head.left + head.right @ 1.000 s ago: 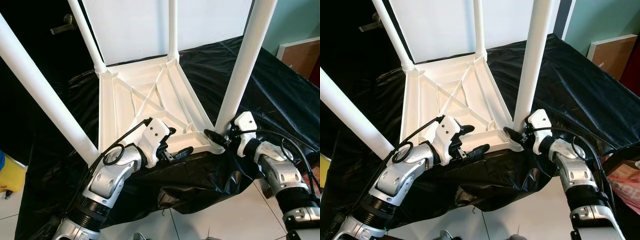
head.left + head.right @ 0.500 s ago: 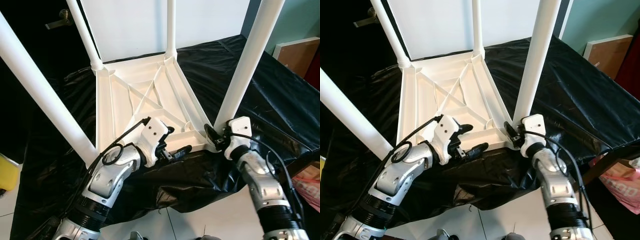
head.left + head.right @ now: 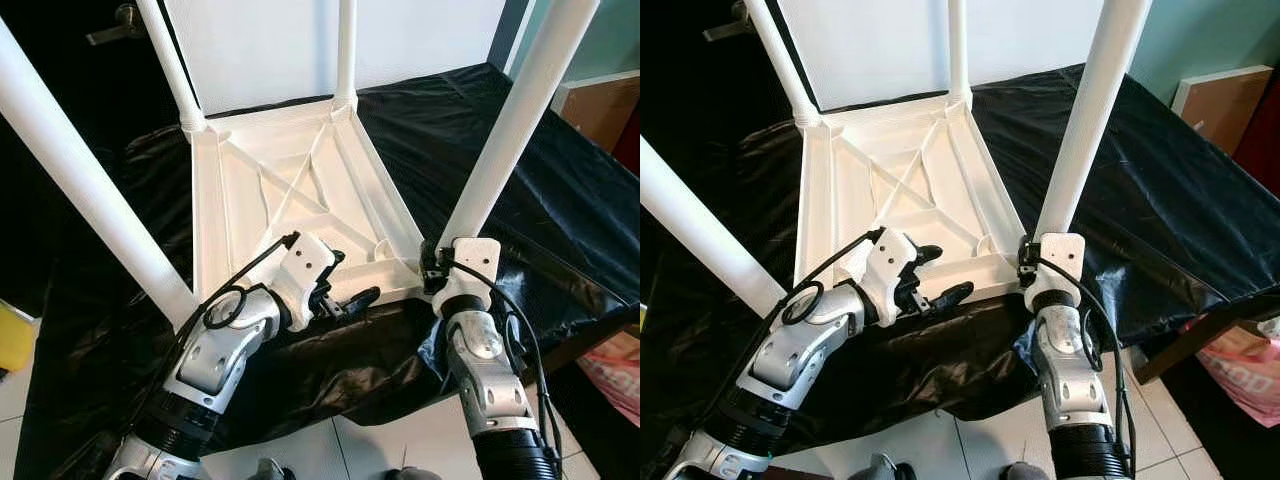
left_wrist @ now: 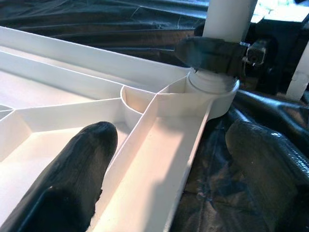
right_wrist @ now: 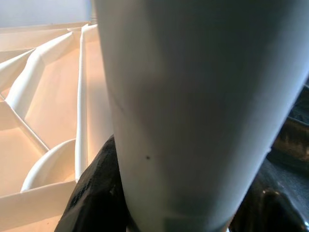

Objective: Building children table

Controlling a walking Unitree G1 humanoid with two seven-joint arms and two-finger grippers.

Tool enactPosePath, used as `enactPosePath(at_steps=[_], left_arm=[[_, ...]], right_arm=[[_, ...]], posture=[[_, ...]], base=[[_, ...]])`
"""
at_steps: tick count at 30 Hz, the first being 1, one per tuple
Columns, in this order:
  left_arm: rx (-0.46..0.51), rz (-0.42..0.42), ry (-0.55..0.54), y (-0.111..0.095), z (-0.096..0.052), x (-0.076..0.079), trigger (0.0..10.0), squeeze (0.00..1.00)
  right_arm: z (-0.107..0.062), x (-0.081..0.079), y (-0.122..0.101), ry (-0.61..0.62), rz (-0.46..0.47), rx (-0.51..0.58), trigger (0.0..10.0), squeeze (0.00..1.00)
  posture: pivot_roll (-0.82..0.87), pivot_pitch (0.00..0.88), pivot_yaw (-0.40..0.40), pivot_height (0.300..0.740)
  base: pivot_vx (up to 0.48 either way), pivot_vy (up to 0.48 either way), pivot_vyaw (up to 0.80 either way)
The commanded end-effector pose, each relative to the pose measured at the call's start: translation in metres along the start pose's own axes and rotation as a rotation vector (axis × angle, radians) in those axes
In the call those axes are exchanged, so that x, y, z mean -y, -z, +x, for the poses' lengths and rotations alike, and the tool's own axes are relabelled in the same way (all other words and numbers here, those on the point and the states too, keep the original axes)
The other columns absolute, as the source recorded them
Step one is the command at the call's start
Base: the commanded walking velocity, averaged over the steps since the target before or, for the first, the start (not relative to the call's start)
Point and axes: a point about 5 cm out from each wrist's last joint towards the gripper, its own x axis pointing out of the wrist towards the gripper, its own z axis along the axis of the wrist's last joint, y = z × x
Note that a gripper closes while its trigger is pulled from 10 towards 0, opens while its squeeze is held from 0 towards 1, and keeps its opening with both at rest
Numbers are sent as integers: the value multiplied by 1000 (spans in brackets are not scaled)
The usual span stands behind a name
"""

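Your white table (image 3: 290,190) lies upside down on the black sheet (image 3: 560,190). At its 5 o'clock corner, the right gripper (image 3: 430,268) is clamped around the leg (image 3: 505,140) base; the left gripper (image 3: 345,290) straddles the near rim, fingers apart. It looks like light, stiff, slick plastic, so grip low.

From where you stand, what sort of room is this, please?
Probably a room in a home, used as a workspace: a white tiled floor, a dark door with a lever handle, and a surface under a black plastic sheet carrying an upturned white children's table.

one upturned white table (image 3: 300,200), four legs (image 3: 505,130), two grippers (image 3: 345,290)
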Motion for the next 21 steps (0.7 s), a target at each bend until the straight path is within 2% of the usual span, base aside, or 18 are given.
enactPosePath(at_steps=[1,9,12,18,19,20,21], left_arm=[[4,21,-40,-1,-2,-1,10000,0],[47,62,-74,-6,-2,-3,10000,0],[67,48,-133,-7,-3,-11,10000,0],[66,30,-129,-6,-4,-12,10000,0],[77,24,-126,-8,-3,-12,10000,0],[77,24,-126,-8,-3,-12,10000,0],[98,5,-122,-11,-4,-12,10000,0]], right_arm=[[-5,6,15,49,-5,-83,10000,0],[-7,6,7,53,-27,-52,10000,0],[-7,10,6,33,-42,-41,10000,0],[-6,16,3,-34,-45,-8,10000,0],[-6,17,1,-53,-39,3,10000,43],[-6,17,1,-53,-39,3,10000,43],[-7,18,-3,-82,-31,18,10000,1000]], posture=[[-91,119,39,740],[-79,121,37,740],[-76,118,36,740],[-79,121,39,740],[-76,124,39,740],[-76,124,39,740],[-74,126,39,740]], base=[[0,0,0],[0,0,0],[0,0,0],[0,0,0],[0,0,0],[0,0,0],[0,0,0]])
